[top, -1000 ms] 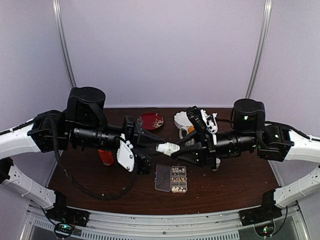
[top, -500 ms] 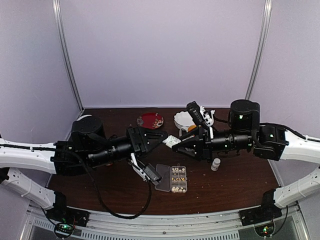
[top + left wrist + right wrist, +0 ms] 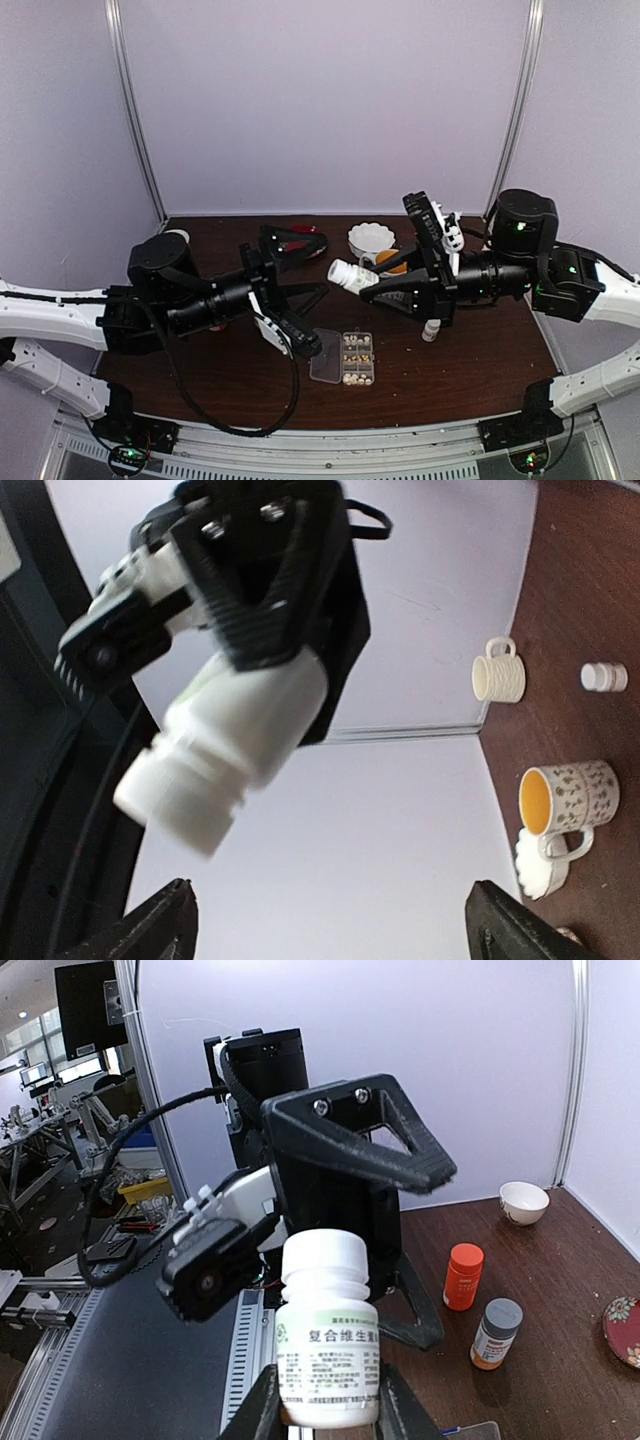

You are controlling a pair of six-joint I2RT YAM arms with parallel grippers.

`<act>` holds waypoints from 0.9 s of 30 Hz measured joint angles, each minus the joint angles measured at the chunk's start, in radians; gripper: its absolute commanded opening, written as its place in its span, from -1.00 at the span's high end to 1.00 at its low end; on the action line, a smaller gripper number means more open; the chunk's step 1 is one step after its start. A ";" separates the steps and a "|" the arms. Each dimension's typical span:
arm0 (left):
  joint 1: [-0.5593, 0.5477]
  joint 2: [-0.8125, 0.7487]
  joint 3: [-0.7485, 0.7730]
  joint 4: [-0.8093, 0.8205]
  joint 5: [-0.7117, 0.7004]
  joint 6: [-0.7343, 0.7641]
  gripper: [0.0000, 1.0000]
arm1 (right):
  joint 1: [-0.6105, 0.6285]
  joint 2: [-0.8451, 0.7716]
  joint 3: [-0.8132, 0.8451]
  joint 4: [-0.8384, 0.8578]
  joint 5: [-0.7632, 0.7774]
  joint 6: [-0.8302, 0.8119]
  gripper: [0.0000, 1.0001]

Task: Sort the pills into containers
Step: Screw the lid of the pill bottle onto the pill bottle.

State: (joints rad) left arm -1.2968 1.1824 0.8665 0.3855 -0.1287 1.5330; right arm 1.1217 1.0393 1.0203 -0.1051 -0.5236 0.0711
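A: White plastic, that bottle (image 3: 345, 272). Who has it?
B: The right gripper (image 3: 372, 285). Its fingers (image 3: 395, 1400) are clamped on the bottle's lower body, and it lies nearly level in the air above the table (image 3: 470, 370), white top pointing toward the left arm.
A: And the left gripper (image 3: 328, 900)?
B: Spread wide, holding nothing. It faces the bottle's top, near it but apart.
A: Where is the pill box?
B: The clear pill box (image 3: 359, 382) lies on the dark brown table, below and between the two grippers. Its lid (image 3: 325, 357) is open, lying flat on the left side. Several cells hold pale pills (image 3: 353, 345). I cannot count them.
A: What else stands around?
B: A white scalloped bowl (image 3: 370, 238) and a patterned mug (image 3: 392, 262) with an orange-yellow inside, side by side behind the bottle. A small white bottle (image 3: 430, 330) stands under the right arm. The right wrist view shows an orange bottle (image 3: 463, 1275) just beside a grey-capped bottle (image 3: 495, 1333), with a red plate (image 3: 622, 1330) at the edge.
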 measured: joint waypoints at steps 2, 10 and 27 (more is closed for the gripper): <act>0.000 -0.035 0.002 -0.018 0.013 -0.107 -0.83 | 0.000 -0.027 0.007 -0.016 0.014 -0.033 1.00; 0.000 -0.119 0.091 -0.170 0.090 -0.648 -0.90 | 0.001 -0.101 -0.014 -0.018 0.106 -0.154 1.00; 0.168 -0.047 0.444 -0.622 0.271 -1.821 -0.51 | 0.076 -0.054 -0.092 0.113 0.379 -0.428 1.00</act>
State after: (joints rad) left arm -1.1286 1.1358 1.3102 -0.2363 0.1421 -0.2878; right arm 1.1980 0.9855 0.9283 0.0082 -0.1448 -0.3565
